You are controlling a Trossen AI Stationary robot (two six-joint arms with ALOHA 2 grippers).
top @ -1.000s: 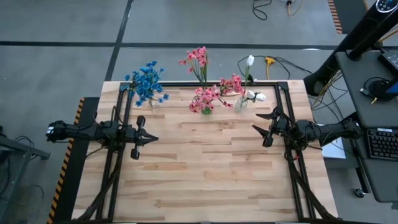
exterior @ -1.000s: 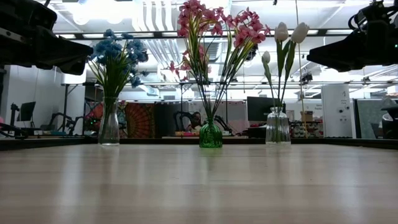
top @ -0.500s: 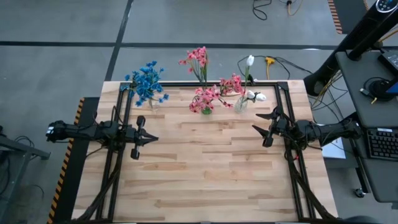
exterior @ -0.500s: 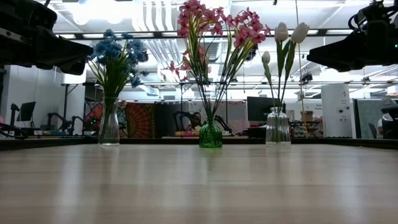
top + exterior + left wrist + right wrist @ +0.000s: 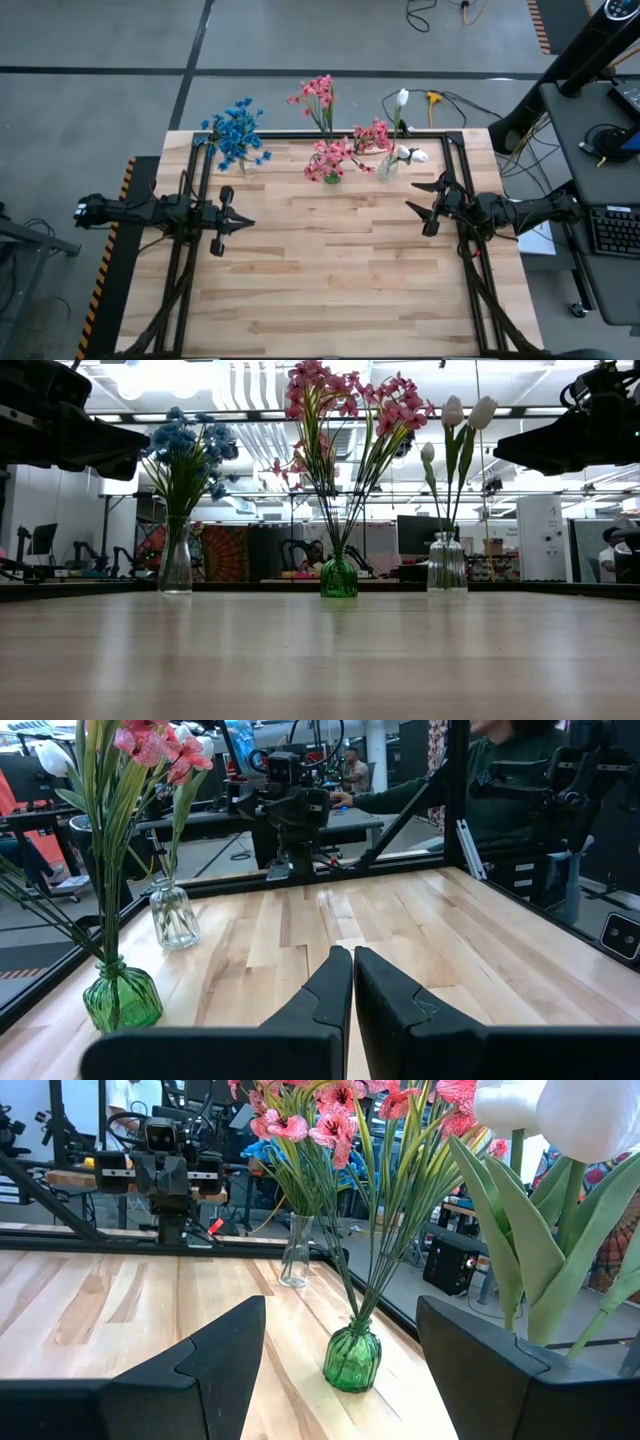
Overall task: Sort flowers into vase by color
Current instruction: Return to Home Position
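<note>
Bench (image 5: 330, 285) of pale wood planks fills most of the high view, and we read it as a clock face from its centre; the left arm (image 5: 140, 212) lies along the 9 o'clock side and the right arm (image 5: 525, 210) along the 3 o'clock side, both pointing inward above bare wood, the right one close beside the white flowers; three bunches stand in a row near the 12 o'clock edge; the pink flowers (image 5: 345, 405), the widest bunch, sit at 12 o'clock; the blue flowers (image 5: 187, 450) sit at 11 o'clock; the white flowers (image 5: 465, 415), just a few buds, sit at 1 o'clock; each bunch stands upright in its own vessel: pink in the green vase (image 5: 339, 577), blue in a clear vase (image 5: 175, 563), white in a second clear vase (image 5: 446, 565); the left end effector (image 5: 352, 958) is closed, its two fingers (image 5: 330, 990) pressed together on nothing; the right end effector (image 5: 341, 1302) is spread wide and empty, and we see the green vase between its fingers (image 5: 215, 1355), farther off.
</note>
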